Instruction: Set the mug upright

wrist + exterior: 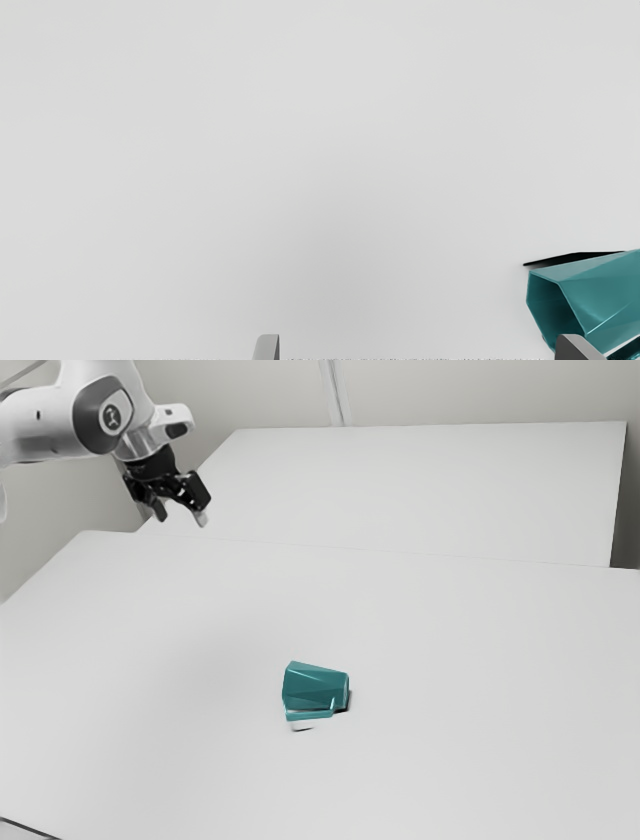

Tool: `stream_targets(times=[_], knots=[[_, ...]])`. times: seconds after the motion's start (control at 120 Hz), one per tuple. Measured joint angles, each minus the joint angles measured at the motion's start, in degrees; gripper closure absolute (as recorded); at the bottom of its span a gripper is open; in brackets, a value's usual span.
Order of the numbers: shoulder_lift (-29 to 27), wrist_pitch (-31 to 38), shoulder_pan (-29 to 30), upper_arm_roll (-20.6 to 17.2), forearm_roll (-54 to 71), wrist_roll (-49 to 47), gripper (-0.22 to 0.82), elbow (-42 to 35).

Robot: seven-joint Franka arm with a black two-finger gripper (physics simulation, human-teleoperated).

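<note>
White table [460, 680], plain top, soft grey shading in wrist view. Past its far edge as the exterior view sees it, another white surface [430, 490]. Pale wall [480, 392] behind, with narrow vertical strip [335, 395]. Thin dark line [30, 829], exterior view's lower left corner.

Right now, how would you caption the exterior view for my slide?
A teal mug lies on its side on a pale table, while open fingers hang at upper left.
</note>
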Motion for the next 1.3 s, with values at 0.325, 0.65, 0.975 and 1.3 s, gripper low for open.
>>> stream_targets(times=[0.325,0.65,0.975,1.3], knots=[[-6.10,5.02,-0.89,0.77,-16.17,0.87,0.00,-18.97],[-11.36,9.34,2.30,0.62,-27.52,2.37,0.00,-38.13],[-10.65,14.22,1.35,0.61,-41.08,4.44,0.00,-46.74],[-4.87,18.52,-3.28,0.54,-53.81,8.27,0.00,-44.26]])
